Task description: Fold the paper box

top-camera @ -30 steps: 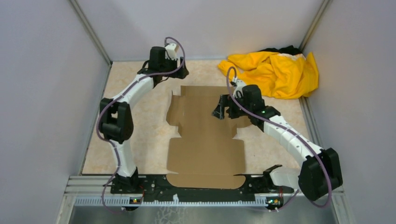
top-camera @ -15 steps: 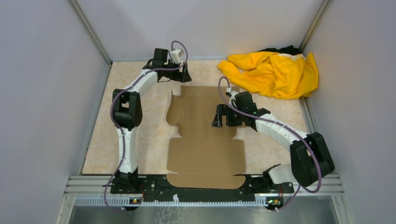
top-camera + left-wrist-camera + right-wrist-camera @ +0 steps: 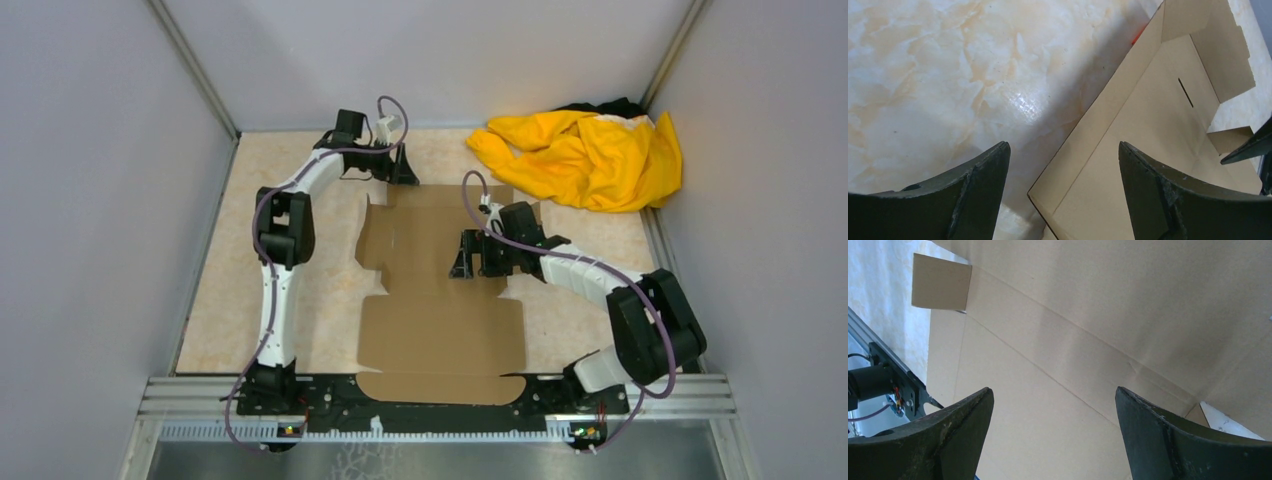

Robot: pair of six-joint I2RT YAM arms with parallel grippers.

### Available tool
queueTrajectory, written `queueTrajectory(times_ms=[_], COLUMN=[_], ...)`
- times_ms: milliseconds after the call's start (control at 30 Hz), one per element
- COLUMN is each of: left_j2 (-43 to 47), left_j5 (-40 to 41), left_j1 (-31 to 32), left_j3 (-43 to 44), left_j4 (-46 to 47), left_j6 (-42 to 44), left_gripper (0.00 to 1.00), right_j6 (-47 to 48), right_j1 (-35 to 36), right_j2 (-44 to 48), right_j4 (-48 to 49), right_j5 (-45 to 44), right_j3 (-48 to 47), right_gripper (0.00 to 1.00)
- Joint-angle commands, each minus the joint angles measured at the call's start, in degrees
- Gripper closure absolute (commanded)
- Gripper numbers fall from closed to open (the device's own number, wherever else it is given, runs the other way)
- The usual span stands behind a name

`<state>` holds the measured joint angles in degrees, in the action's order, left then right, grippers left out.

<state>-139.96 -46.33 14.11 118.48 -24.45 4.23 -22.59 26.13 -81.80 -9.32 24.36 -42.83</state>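
Nearest me, the paper box (image 3: 440, 300) lies opened out flat on the marbled table (image 3: 300, 300). Its closest flap overlaps the black mounting rail (image 3: 330, 392) where the arms are bolted. It is plain brown corrugated card, matte and unprinted, cut with notches at the sides and scored with straight crease lines. Its long axis runs from near to far, roughly down the middle of the table.

Further in, the right pincer (image 3: 468, 258) hangs over the far half of the sheet, a little right of centre. Its fingers are spread wide with nothing between them. The right wrist view shows bare card and two parallel creases beneath it. I cannot tell whether the tips touch the card.

Beyond that, the left pincer (image 3: 402, 172) sits at the far edge of the sheet, close to its far left corner. Its fingers are also wide apart and empty. In its wrist view, the card's edge strip runs diagonally through the gap, with a narrow slit (image 3: 1185, 92) further along the panel.

I'd judge the fold begins at that far strip, with the left arm better placed to lift it and the right arm to pin the panel. The box is not yet shaped.

In the far right corner lies a crumpled yellow garment (image 3: 590, 155), soft and close beside the card.
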Motion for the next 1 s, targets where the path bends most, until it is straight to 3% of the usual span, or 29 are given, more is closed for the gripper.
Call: queueTrajectory(times_ms=[0, 333, 667, 867, 967], left_j2=[-1.8, -3.1, 0.1, 2.8, 2.9], left_j5=[-5.5, -6.6, -7.0, -8.1, -7.2], left_j1=[0.3, 1.6, 1.8, 1.8, 1.9], left_j3=[3.0, 3.1, 0.0, -1.4, -2.0], left_j4=[-1.3, -3.1, -6.0, -6.4, -6.6], left_j6=[2.8, 4.9, 7.3, 8.3, 8.8], left_gripper=[0.15, 0.2, 0.62, 0.65, 0.58], right_j6=[0.1, 0.2, -0.4, 0.2, 0.1], right_j1=[0.3, 0.3, 0.3, 0.3, 0.3], right_j2=[-0.7, -2.0, -4.7, -5.1, -5.2], right_j4=[3.3, 4.7, 7.9, 7.4, 7.8], right_j5=[1.5, 2.0, 2.9, 1.1, 0.3], right_j3=[0.5, 1.8, 3.3, 3.7, 4.3], right_gripper=[0.1, 0.11, 0.12, 0.12, 0.12])
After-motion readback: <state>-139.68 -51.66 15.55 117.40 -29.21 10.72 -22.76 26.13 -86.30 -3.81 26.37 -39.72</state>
